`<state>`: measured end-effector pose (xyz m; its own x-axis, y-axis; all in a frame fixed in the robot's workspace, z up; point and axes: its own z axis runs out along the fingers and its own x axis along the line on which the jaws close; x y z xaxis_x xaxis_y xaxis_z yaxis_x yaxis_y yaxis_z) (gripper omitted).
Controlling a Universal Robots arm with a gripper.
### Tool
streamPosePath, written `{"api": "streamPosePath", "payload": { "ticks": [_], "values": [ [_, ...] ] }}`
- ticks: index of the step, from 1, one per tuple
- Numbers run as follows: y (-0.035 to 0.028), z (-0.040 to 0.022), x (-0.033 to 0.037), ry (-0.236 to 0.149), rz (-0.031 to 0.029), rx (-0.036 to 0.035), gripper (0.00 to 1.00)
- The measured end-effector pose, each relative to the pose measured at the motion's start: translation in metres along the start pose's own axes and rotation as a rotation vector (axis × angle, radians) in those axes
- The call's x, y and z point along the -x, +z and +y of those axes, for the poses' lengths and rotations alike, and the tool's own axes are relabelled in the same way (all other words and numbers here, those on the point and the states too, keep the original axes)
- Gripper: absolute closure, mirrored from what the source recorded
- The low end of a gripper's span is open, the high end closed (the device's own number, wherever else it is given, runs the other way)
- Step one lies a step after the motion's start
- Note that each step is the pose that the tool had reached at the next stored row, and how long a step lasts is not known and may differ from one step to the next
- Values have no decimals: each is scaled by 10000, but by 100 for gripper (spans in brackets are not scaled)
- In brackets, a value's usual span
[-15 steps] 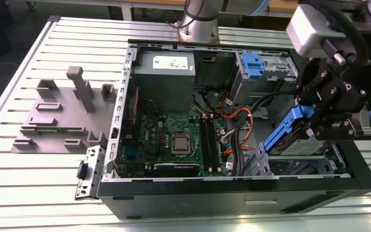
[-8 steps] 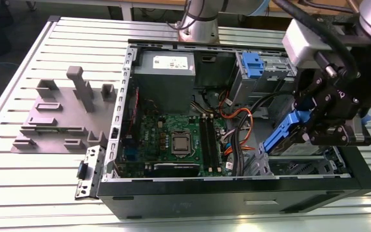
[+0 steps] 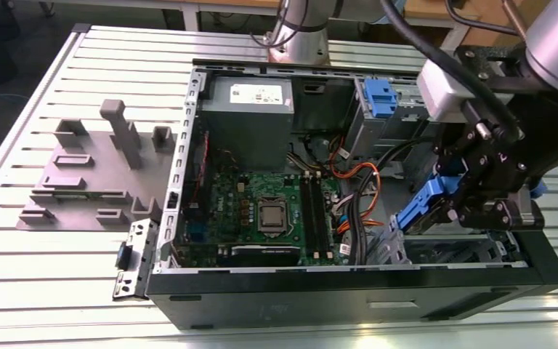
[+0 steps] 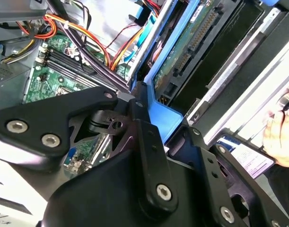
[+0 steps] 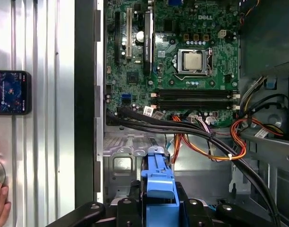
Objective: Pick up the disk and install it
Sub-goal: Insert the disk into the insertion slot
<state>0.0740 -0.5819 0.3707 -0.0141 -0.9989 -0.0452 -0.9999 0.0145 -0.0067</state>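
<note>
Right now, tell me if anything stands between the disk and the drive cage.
Nothing visible does. The gripper holds the disk tilted just above the open drive cage; the cables lie beside it, not under it.

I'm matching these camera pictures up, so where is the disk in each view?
Exterior view: the disk, at the exterior view's right, over a bay of the case.
First wrist view: its blue rail, clamped in the gripper.
Second wrist view: its circuit-board side, slanting beside the orange cables.
Shared landmark: the green motherboard.
</note>
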Motion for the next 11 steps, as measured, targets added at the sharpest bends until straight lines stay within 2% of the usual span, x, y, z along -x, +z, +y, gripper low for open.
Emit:
{"api": "streamPosePath", "payload": {
  "ticks": [8, 11],
  "values": [
    [141, -4, -22, 1, 5, 1, 64],
    [155, -5, -23, -1, 2, 0, 64]
  ]
}}
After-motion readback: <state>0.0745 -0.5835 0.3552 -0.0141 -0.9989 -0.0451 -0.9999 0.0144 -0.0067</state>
